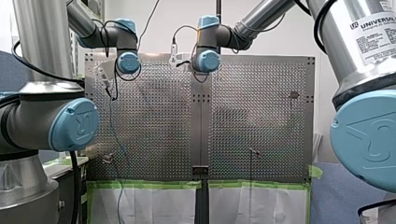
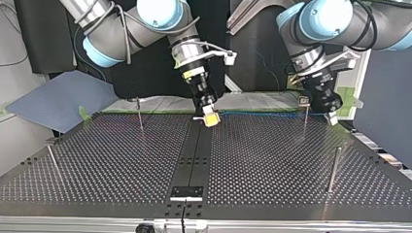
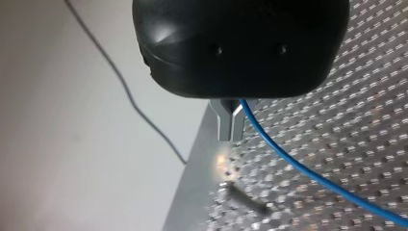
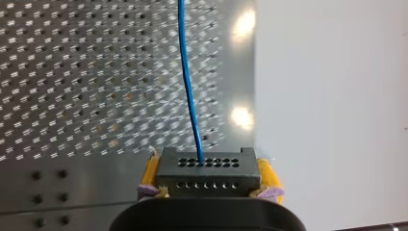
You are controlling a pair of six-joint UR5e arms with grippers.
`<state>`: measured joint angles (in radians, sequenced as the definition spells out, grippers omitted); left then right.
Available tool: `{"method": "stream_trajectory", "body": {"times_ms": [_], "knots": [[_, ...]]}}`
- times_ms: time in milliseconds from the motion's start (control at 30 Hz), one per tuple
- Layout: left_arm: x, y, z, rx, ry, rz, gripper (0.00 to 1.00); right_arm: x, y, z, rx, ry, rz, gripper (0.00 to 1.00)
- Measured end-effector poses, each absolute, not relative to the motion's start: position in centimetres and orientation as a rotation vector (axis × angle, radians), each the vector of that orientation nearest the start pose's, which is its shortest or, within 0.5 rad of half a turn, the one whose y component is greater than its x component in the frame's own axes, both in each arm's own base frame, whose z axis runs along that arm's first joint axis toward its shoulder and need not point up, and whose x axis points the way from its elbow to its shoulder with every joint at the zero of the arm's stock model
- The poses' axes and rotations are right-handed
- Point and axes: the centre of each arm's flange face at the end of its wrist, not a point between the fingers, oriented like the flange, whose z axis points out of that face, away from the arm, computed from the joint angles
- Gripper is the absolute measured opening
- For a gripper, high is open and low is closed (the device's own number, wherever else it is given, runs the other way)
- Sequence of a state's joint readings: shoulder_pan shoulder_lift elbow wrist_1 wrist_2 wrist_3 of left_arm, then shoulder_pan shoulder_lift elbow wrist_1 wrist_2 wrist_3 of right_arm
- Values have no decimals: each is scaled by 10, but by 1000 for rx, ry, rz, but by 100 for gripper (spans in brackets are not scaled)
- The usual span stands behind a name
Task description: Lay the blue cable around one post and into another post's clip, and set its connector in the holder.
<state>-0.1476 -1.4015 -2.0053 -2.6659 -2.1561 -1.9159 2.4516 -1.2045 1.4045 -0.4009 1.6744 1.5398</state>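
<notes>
Two grips share the work. Our right gripper (image 2: 210, 117) is closed on the connector (image 4: 208, 174), with its yellow pads pressing two opposite sides. We judge this is to keep the plug squared for the holder (image 2: 186, 192), which we take to be the small fixture on the centre strip, well apart from it. Our left gripper (image 3: 230, 126) has its metal fingers pinched together on the cable (image 3: 308, 175) further along. Between the two, the blue line runs low over the table (image 2: 272, 160) edge nearest the arms, passing near a clip-topped post (image 2: 305, 121). Gripping at two points probably gives enough tension to steer it around a post.
</notes>
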Motion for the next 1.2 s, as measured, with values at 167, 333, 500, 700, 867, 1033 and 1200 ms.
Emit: {"method": "stream_trajectory", "body": {"times_ms": [167,333,500,700,867,1033,1200], "knots": [[402,-132,419,-629,1225,-39,0,589,-323,417,1527,-631,1909,47],[410,-129,442,-628,1197,-56,0,598,-323,422,1528,-623,1917,47],[416,-123,462,-632,1163,-61,0,606,-323,436,1518,-610,1936,47],[423,-114,474,-640,1141,-64,0,615,-322,450,1509,-597,1957,47],[428,-105,481,-645,1126,-69,0,625,-320,455,1514,-586,1967,47],[435,-93,483,-653,1114,-79,0,635,-318,456,1519,-578,1979,47],[443,-77,486,-663,1098,-101,0,645,-316,453,1534,-573,1980,47]]}}
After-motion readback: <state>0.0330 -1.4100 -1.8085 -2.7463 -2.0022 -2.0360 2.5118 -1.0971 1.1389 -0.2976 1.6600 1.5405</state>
